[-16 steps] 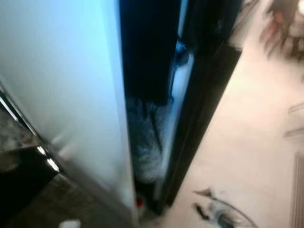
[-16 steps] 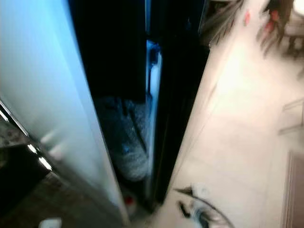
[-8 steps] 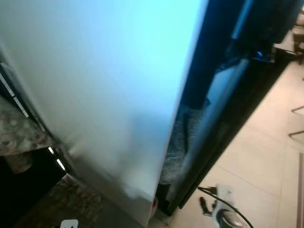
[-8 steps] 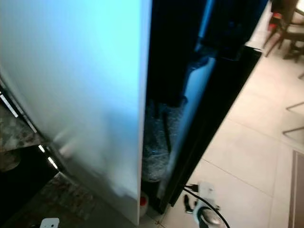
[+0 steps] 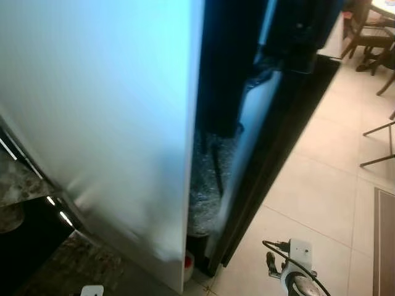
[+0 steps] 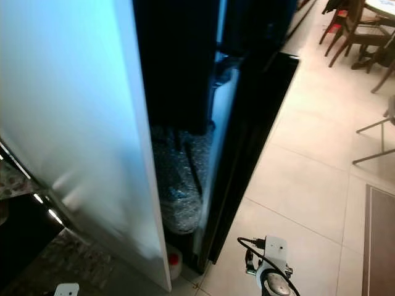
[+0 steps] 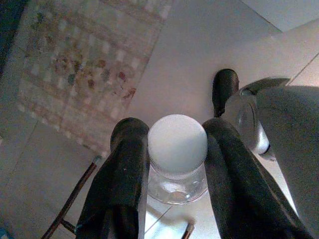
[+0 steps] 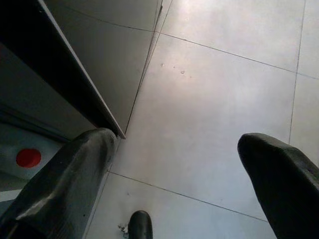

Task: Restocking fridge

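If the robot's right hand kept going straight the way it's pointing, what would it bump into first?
Most likely the tiled floor: the open right hand points down at bare tile, just beside the fridge door's bottom corner. Depth is hard to judge.

The fridge door (image 6: 74, 123) is pale blue-white, its inside black. Beside the fridge door, the floor (image 6: 308, 179) is cream tile. The bottle (image 7: 177, 154) is clear, with 1 white cap.
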